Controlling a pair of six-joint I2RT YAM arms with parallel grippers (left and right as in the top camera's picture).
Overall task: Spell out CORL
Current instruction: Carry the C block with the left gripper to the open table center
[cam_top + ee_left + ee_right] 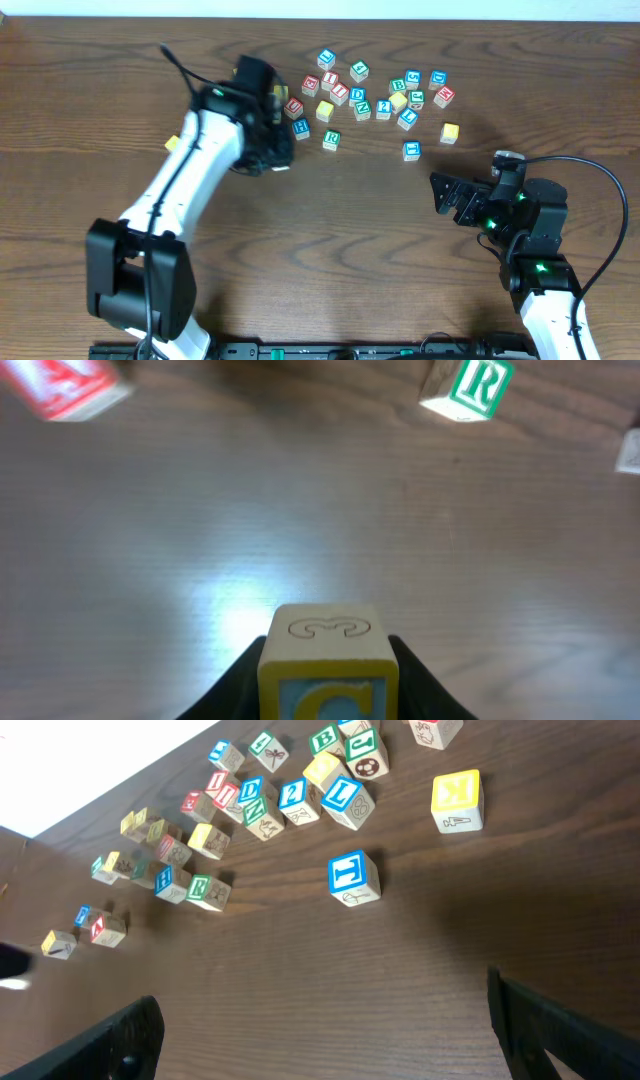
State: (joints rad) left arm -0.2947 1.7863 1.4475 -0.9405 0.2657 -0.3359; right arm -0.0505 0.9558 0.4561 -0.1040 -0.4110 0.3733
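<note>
Your left claw (328, 695) grips the C cube (328, 645) at bottom centre; your right claw (446, 194) stands wide open, lower right

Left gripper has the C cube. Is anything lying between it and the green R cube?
Nothing visible. In the left wrist view, only bare table lies between the C cube, clamped in the left gripper, and the green R cube. A red-lettered cube sits well off that line.
</note>
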